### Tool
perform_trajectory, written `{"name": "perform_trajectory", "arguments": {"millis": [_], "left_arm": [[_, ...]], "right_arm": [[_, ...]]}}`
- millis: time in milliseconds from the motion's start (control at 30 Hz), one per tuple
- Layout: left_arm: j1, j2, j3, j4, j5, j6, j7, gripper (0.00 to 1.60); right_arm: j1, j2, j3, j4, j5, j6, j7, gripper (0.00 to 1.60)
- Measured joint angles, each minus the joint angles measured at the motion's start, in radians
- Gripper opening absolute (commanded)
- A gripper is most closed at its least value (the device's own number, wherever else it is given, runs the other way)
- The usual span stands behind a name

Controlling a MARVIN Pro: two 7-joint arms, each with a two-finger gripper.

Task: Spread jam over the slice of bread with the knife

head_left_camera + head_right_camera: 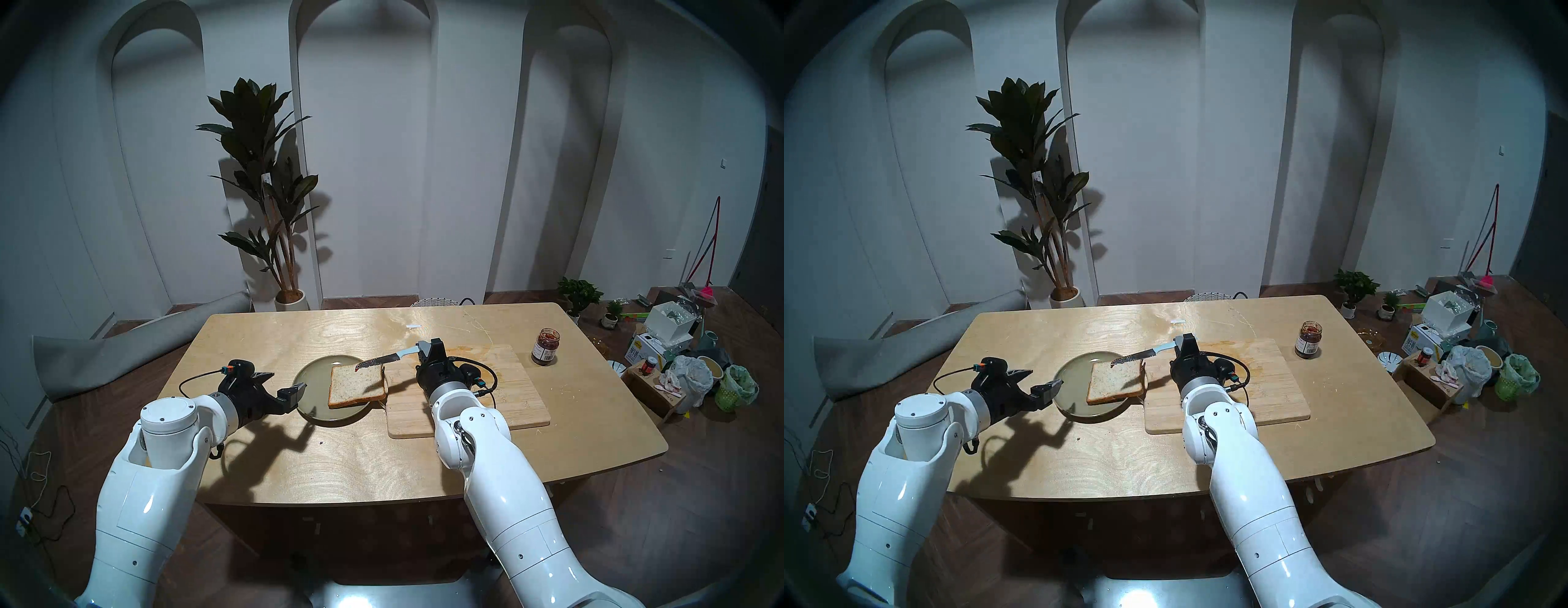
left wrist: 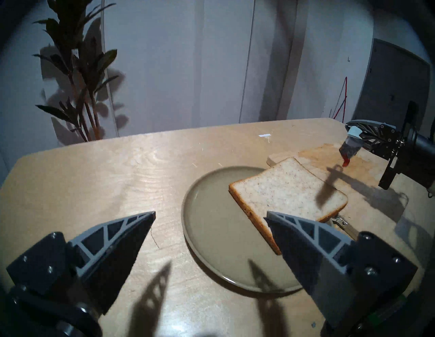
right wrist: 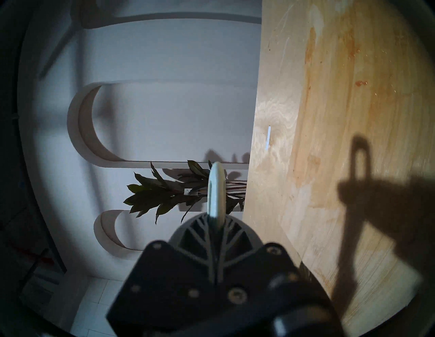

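jam on the tip, bread still bare: risk of a drip or a dragged slice

right gripper (image 1: pixel 425 346) clamped tight on the pale handle of the knife (image 1: pixel 384 360), blade reaching toward 9 o'clock, hanging above the far edge of the slice of bread (image 1: pixel 357 385), not touching. small red blob of jam (image 1: pixel 359 370) at the tip only. slice lying on the grey-green plate (image 1: pixel 312 382), toward its 3 o'clock side, one edge overhanging the rim toward the cutting board (image 1: pixel 509 395). jam jar (image 1: pixel 545 346) well apart, at about 2 o'clock from the plate. left gripper (image 2: pixel 209 215) spread wide and empty, at the plate's 9 o'clock rim, holding nothing down.

likely trouble: blob dropping onto plate or board if the tip drifts off the far crust; slice sliding or tipping off the rim under a sideways stroke, with nothing pinning it; soft crumb tearing under a steep blade; too little jam for full cover, so probably more trips to the jar
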Motion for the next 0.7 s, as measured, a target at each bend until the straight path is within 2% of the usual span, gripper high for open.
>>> {"name": "perform_trajectory", "arguments": {"millis": [267,433,700], "left_arm": [[-0.07,0.013,-0.023,0.094,-0.113,0.157,-0.063,1.6],[-0.116,0.008,-0.04,0.148,-0.172,0.219,-0.064,1.6],[-0.187,-0.009,-0.041,0.24,-0.22,0.275,-0.023,1.6]], "right_arm": [[-0.01,0.0,-0.002,-0.062,0.027,-0.046,-0.109,0.0],[-0.013,0.005,-0.007,-0.078,-0.002,-0.071,-0.119,0.0],[-0.016,0.017,-0.028,-0.088,-0.052,-0.1,-0.104,0.0]]}}
